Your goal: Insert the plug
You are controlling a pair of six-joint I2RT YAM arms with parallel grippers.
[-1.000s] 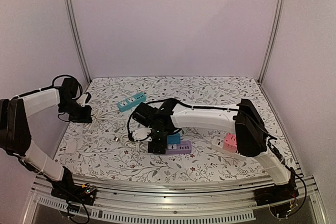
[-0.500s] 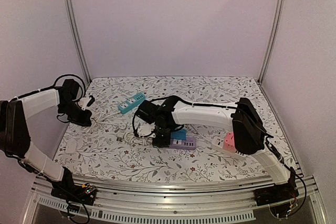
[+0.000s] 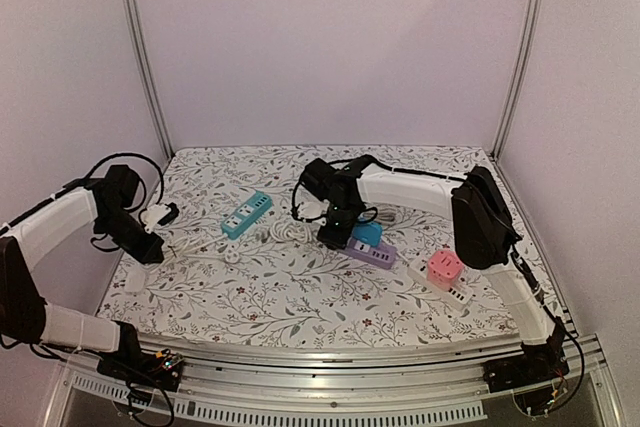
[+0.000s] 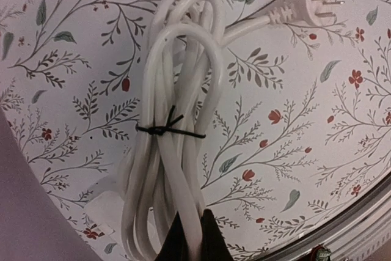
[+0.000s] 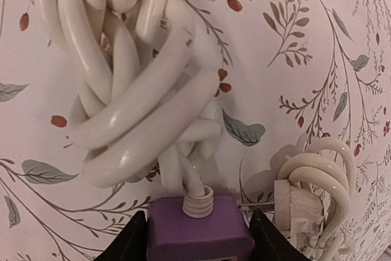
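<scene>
My left gripper [image 3: 150,223] is shut on a white cord bundle [image 4: 171,120] bound with a black tie, holding it just above the table. The cord's three-prong plug [image 4: 311,3] lies free on the floral cloth; it also shows in the top view [image 3: 232,255]. My right gripper [image 3: 335,233] is shut on the end of a purple power strip [image 5: 198,231], fingers [image 5: 129,242] on both sides. The strip [image 3: 372,252] lies at table centre-right. Its thick white cord coil [image 5: 134,90] lies in front of the jaws.
A teal power strip [image 3: 248,213] lies between the arms. A small teal block [image 3: 367,232] sits on the purple strip. A pink cube outlet [image 3: 443,268] on a white strip is at the right. A second white plug and cord [image 5: 311,200] lies beside the purple strip.
My right gripper has dragged the purple strip and its coil back and to the right. My left arm has swung nearer, still holding the white cord bundle.
</scene>
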